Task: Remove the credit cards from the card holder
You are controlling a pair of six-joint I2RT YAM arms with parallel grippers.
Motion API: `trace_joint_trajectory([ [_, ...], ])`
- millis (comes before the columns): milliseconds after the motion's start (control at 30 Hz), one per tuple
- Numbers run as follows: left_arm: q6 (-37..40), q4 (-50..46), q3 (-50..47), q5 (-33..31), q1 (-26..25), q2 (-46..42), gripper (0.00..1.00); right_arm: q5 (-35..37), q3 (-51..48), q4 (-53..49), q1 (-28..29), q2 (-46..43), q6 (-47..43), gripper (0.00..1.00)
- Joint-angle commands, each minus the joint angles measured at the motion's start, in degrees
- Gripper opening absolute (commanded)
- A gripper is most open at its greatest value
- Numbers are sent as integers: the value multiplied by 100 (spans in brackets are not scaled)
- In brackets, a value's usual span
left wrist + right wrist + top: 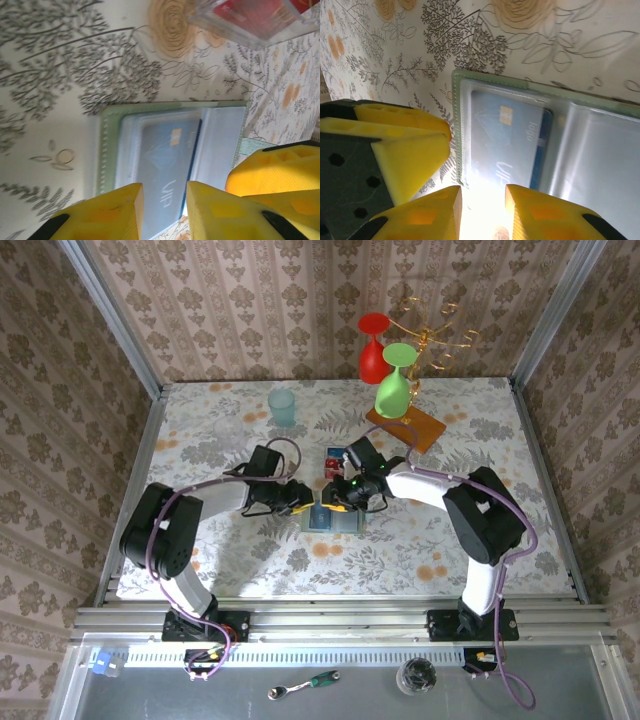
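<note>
Left gripper (162,210): jaws a little apart, above the left edge of the holder. They grip nothing. Right gripper (482,215) is part-open at the edge of the holder (456,115), clasping nothing. The holder lies open on the table (60,60), the card sleeved inside — it reads "VIP". Beyond, the red card (245,10) sits in a clear tray (235,30).

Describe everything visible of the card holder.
The card holder lies open on the flowered table, between the left gripper and the right gripper. Its rim looks grey-green with stitching; inside are clear plastic sleeves. One sleeve holds a blue card with a gold chip. Whether a gripper touches it is unclear.
</note>
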Motion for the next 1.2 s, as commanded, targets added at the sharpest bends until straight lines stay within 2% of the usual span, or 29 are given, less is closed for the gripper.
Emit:
trace_joint_trajectory([
  [0, 121, 156, -196, 80, 52, -129, 28, 45, 241, -190, 69, 187, 40, 31],
  [300, 6, 428, -304, 168, 13, 65, 22, 79, 260, -356, 78, 263, -109, 31],
  [767, 186, 21, -310, 45, 8, 296, 14, 205, 173, -309, 79, 308, -131, 30],
  [1167, 260, -114, -322, -14, 8, 358, 13, 235, 135, -259, 79, 455, -181, 28],
])
